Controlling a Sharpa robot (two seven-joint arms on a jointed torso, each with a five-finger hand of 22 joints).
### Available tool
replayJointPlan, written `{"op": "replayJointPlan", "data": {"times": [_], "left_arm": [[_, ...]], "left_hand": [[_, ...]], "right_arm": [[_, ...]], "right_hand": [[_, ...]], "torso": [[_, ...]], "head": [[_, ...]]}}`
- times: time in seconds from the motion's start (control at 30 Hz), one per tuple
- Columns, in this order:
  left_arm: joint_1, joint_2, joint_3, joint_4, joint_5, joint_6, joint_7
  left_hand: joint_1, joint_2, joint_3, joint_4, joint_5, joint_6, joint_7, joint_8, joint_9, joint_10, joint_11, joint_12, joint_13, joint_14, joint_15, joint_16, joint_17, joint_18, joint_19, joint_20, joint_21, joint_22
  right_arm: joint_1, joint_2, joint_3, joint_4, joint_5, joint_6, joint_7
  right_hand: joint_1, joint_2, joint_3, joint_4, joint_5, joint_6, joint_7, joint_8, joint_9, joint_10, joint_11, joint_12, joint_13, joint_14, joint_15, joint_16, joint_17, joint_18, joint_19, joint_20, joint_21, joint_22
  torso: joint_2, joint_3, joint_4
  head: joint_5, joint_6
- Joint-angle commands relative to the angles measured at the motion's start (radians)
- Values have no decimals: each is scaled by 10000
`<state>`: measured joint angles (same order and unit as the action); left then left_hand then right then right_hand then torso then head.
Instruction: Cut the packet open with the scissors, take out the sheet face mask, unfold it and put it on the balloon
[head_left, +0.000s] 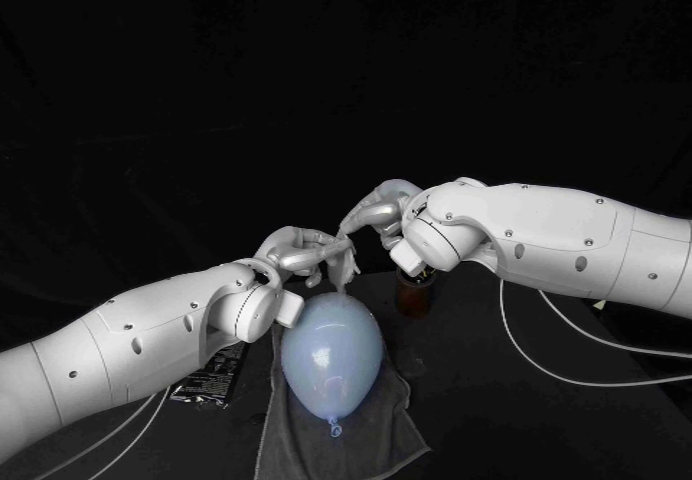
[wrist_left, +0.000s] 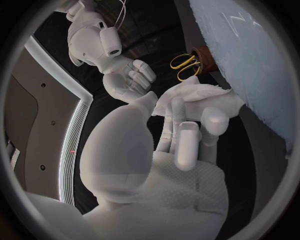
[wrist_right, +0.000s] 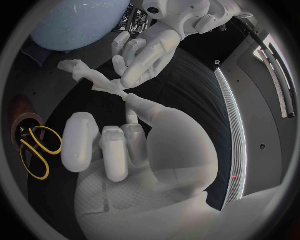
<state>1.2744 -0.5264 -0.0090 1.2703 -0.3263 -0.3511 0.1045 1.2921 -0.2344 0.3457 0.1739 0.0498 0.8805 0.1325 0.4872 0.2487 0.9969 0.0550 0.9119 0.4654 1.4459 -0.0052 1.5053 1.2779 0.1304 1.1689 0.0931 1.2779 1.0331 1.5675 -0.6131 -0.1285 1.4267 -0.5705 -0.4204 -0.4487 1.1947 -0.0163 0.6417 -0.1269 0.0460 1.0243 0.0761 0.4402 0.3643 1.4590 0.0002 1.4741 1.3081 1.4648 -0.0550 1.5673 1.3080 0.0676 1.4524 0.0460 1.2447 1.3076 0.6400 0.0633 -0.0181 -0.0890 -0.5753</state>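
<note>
the left hand (head_left: 299, 252) and the right hand (head_left: 378, 215) are meeting above the balloon (head_left: 332, 350), and only the right is pinching the mask, the left still part open beside it (wrist_left: 199, 98). the mask is hanging bunched between them, just over the balloon's far end and not yet on it. the balloon is lying on a grey cloth (head_left: 361, 440) on the counter (head_left: 548, 400).

the mask is looking thin, damp and limp. it is probably clinging to itself and to the fingers, and it could tear under a hard pull. taking it by two outer edges and drawing them gently apart seems the way to open it. the balloon is light and round and could roll under a push, so the mask wants laying on, not pressing on.

the head view is giving the layout: both hands over the balloon, and the packet (head_left: 214, 378) lying by the cloth under the left arm. the left wrist view is showing the mask's crumpled folds against the left fingers, with yellow-handled scissors (wrist_left: 185, 66) standing in a brown cup (wrist_left: 205, 56) beyond. the right wrist view is showing the mask as a twisted strip running from the right fingertips past the left hand's fingers to a loose end near the balloon.
</note>
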Motion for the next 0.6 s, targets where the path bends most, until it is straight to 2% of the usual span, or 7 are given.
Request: {"op": "replayJointPlan", "data": {"times": [0.03,0.2,0.33,0.43,0.6], "left_arm": [[8,2,11,18,-290,-108,-84],[8,-3,11,26,-401,-143,-98],[8,4,11,42,-401,-224,39],[8,15,11,50,-398,-260,118],[7,40,11,53,-425,-332,167]], "left_hand": [[-129,-140,-246,124,-26,-97,43,-6,-10,-60,80,114,64,52,59,41,31,-96,-17,39,-17,-107],[-51,-119,-708,350,-28,-471,201,-23,-44,-404,227,358,236,-38,185,17,-124,-86,-77,138,-71,-170],[443,251,-788,379,-21,-465,164,135,-15,-491,196,576,336,-14,181,45,-66,-89,-19,180,-28,-88],[659,359,-766,338,-22,-383,112,218,-1,-459,150,639,350,8,145,58,-27,-94,11,161,-4,-48],[659,306,-877,378,-24,-340,89,273,2,-408,127,729,382,33,123,72,20,-98,28,140,10,-26]], "right_arm": [[0,18,7,-15,-159,-39,119],[0,42,7,-40,-174,-41,118],[0,65,7,-32,-180,-38,118],[-2,80,7,-34,-181,-39,116],[-8,98,6,-29,-182,-38,112]], "right_hand": [[1,104,55,17,27,76,-19,241,358,517,-9,45,1826,1060,-60,35,2628,-45,55,7,2,1778],[1,104,55,17,27,76,-19,241,358,517,-9,45,1826,1060,-60,35,2628,-45,55,7,2,1778],[1,104,55,17,27,76,-19,241,358,517,-9,45,1826,1060,-60,35,2628,-45,55,7,2,1778],[1,104,55,17,27,76,-19,241,358,517,-9,45,1826,1060,-60,35,2628,-45,55,7,2,1778],[1,104,55,17,27,76,-19,241,358,517,-9,45,1826,1060,-60,35,2628,-45,55,7,2,1778]], "torso": [[0,-1,5],[1,0,-6],[3,0,-3],[3,2,3],[-1,5,-6]], "head": [[0,8],[-1,11],[-5,13],[2,-2],[19,3]]}}
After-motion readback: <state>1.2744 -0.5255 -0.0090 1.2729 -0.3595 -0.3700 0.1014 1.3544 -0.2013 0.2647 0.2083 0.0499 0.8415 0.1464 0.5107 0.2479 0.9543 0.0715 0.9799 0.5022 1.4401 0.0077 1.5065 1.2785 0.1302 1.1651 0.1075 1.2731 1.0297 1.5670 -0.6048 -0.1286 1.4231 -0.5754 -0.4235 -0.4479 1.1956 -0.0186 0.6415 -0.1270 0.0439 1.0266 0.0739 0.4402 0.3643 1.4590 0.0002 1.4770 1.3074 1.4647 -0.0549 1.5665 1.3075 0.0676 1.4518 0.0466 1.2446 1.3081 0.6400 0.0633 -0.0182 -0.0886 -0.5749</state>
